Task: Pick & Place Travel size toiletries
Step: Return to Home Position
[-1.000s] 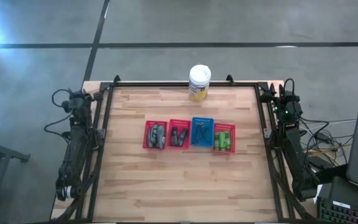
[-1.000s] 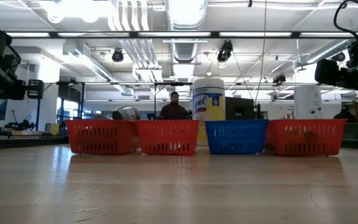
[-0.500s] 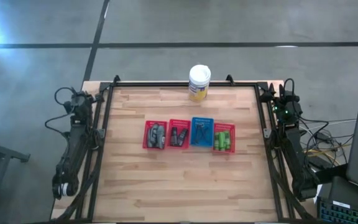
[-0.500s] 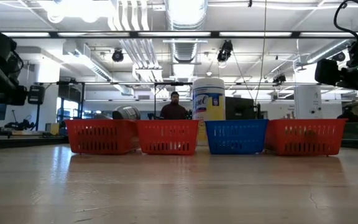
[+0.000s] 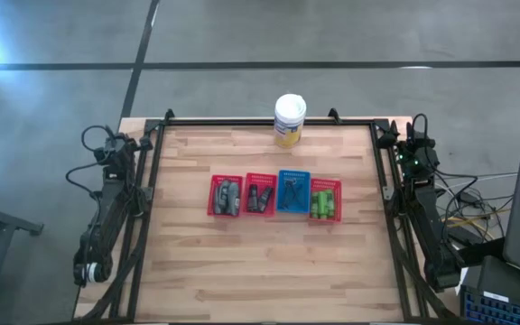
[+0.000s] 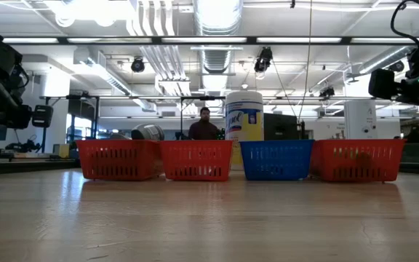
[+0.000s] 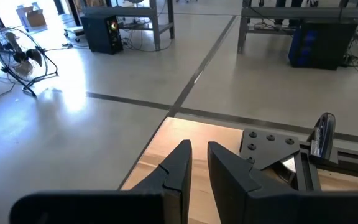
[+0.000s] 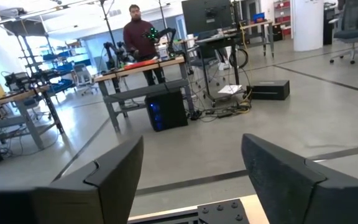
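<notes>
The toiletries lie sorted in four slotted trays in a row at mid-table. From left to right in the high view: grey bottles (image 5: 227,196) in a red tray, black tubes (image 5: 260,195) in a red tray, dark sticks (image 5: 292,191) in the blue tray, green bottles (image 5: 325,200) in a red tray. My left gripper (image 7: 199,148) is at the table's far left corner (image 5: 116,143), pointing past the far edge, its fingers a narrow gap apart. My right gripper (image 8: 192,140) is at the far right corner (image 5: 413,137), partly open. Both are far from the trays.
A large white-lidded, yellow-labelled jar (image 5: 290,119) stands at the middle of the far edge, behind the trays (image 6: 276,160). A black frame (image 5: 242,124) runs round the table. Bare wood lies in front of the trays. A person (image 8: 138,34) stands in the room beyond.
My left arm has shifted slightly: its wrist has sunk a little in the low view, and its elbow has swung outward toward the table's left edge. The trays and their contents have stayed in place.
</notes>
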Available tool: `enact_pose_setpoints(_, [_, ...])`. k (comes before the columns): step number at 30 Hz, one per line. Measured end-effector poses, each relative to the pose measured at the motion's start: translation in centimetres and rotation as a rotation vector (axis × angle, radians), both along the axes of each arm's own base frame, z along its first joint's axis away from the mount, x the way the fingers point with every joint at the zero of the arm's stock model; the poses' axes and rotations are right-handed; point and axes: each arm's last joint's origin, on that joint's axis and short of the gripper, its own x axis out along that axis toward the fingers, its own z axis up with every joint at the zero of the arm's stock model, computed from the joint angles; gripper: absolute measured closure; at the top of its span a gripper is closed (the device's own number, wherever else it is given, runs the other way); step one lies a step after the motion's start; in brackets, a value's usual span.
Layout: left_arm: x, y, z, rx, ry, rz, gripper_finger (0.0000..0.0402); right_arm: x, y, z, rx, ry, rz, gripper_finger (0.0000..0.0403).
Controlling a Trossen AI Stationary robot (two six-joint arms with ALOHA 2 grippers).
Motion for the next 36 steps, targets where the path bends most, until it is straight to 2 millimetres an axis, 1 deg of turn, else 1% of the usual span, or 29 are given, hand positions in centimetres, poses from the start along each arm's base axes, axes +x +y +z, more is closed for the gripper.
enact_pose_setpoints(29, [-0.01, -0.01, -0.07, -0.008, 0.001, 0.001, 0.0344, 0.0, 0.0, 0.0, 0.0, 0.0, 0.0, 0.0049])
enact_pose_setpoints(36, [-0.01, -0.01, -0.07, -0.008, 0.001, 0.001, 0.0344, 0.0, 0.0, 0.0, 0.0, 0.0, 0.0, 0.0047])
